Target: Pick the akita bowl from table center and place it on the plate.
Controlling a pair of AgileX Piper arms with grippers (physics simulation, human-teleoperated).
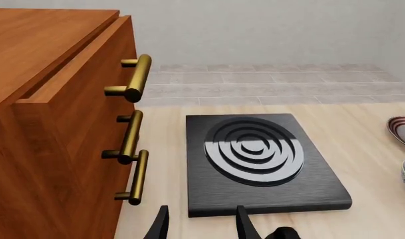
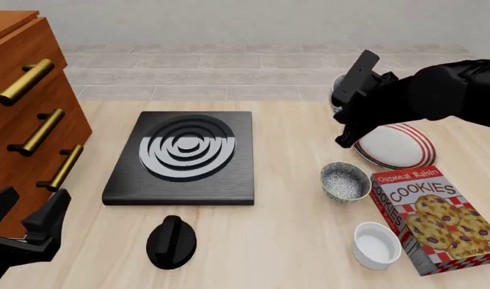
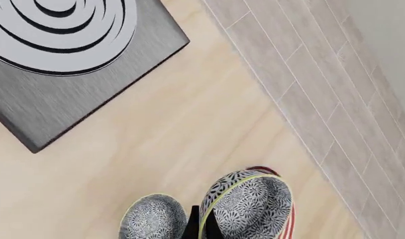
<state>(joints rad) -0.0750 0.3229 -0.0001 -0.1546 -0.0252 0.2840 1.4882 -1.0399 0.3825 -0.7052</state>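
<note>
The right end effector is closed narrowly on the rim of the akita bowl, 1 finger on each side of the wall, and it holds that bowl lifted and tipped on edge so the speckled inside faces the wrist camera. In the front view the right arm hides most of this bowl; only a sliver shows at the far right of the tabletop, above the far edge of the plate. The plate lies on the right side, its red stripes showing around a white centre.

A 2nd bowl of the same pattern sits upright on the tabletop just near of the plate, touching or nearly touching the cookie box to its right. A white ramekin stands nearer still, beside the box.

The left end effector hangs at the near left with its 2 fingers spread wide, holding nothing, close to the wooden drawer unit. A black hob plate with grey rings lies centre-left, a black knob near of it.
</note>
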